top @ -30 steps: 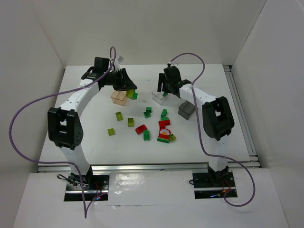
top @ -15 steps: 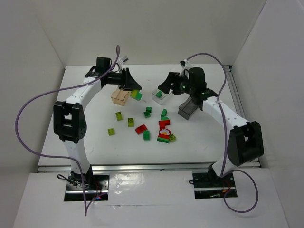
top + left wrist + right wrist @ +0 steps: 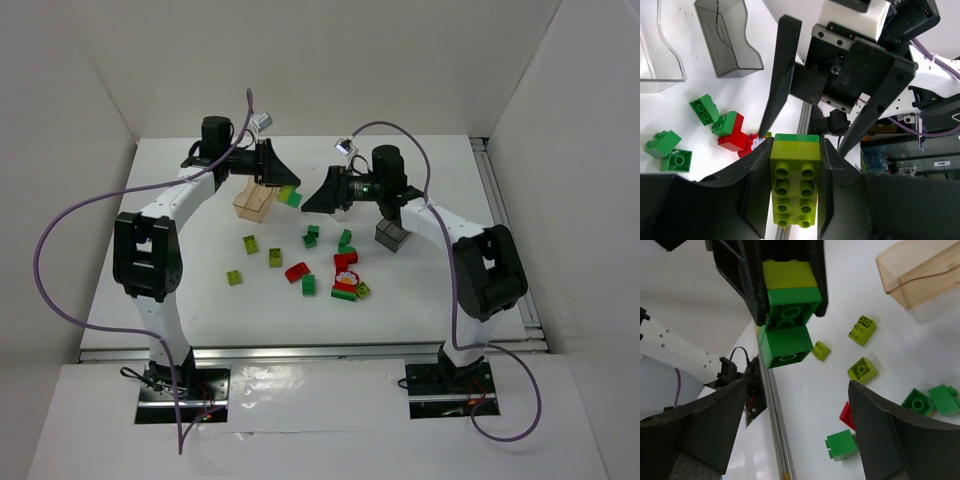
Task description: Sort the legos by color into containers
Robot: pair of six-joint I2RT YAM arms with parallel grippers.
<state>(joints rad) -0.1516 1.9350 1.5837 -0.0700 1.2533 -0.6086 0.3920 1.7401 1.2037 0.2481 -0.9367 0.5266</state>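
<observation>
My left gripper [image 3: 285, 192] is shut on a stack of legos held above the table just right of the amber tub [image 3: 253, 203]. The stack is a lime brick [image 3: 795, 185] with dark green bricks [image 3: 789, 310] at its far end. My right gripper [image 3: 312, 199] is open and empty, pointing at the stack from the right, its fingers [image 3: 784, 75] spread either side of it but apart from it. The grey tub [image 3: 390, 236] stands to the right. The clear tub [image 3: 660, 50] shows in the left wrist view and is mostly hidden behind my right gripper from above.
Loose legos lie in the middle of the table: lime ones [image 3: 250, 244] at the left, dark green ones [image 3: 311, 236] and red ones [image 3: 297, 270] toward the centre and right. White walls close the table at the back and both sides.
My right gripper has swung left from over the clear tub and now faces the stack, jaws open. My left gripper has kept hold of the stack and shifted slightly right.
</observation>
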